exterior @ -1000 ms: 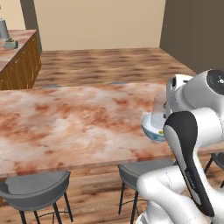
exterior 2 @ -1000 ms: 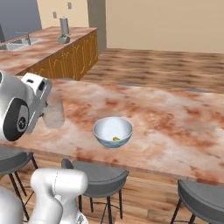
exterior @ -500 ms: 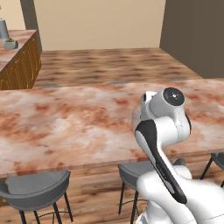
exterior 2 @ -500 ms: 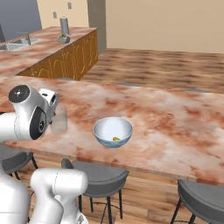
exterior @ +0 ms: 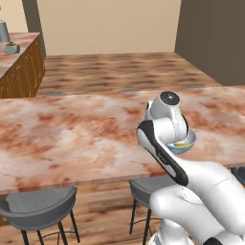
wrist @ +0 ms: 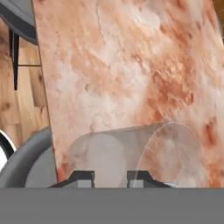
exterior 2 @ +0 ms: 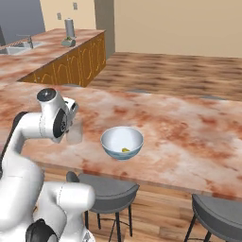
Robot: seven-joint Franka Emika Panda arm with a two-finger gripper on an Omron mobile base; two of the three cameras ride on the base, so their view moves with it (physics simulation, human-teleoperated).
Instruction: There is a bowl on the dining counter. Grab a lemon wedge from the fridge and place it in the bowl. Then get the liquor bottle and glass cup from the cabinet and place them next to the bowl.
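A white bowl [exterior 2: 122, 142] stands on the marbled dining counter [exterior 2: 189, 137] near its front edge, with a yellow lemon wedge [exterior 2: 125, 150] lying in it. In the left base view my arm covers most of the bowl [exterior: 187, 142]. My gripper [wrist: 109, 177] is holding a clear glass cup [wrist: 131, 153], which hangs just above the counter. From the right base view the glass cup [exterior 2: 74, 132] is a little left of the bowl, apart from it. The liquor bottle is out of view.
Grey stools [exterior 2: 106, 189] [exterior 2: 220, 212] [exterior: 38, 210] stand under the counter's front edge. A second wooden kitchen counter [exterior 2: 71, 56] with a sink [exterior 2: 19, 47] and a small appliance [exterior 2: 69, 33] runs along the far left. Wooden floor lies beyond.
My arm has swung out over the dining counter, carrying the glass cup closer to the bowl and lower. The bowl and lemon wedge have not moved.
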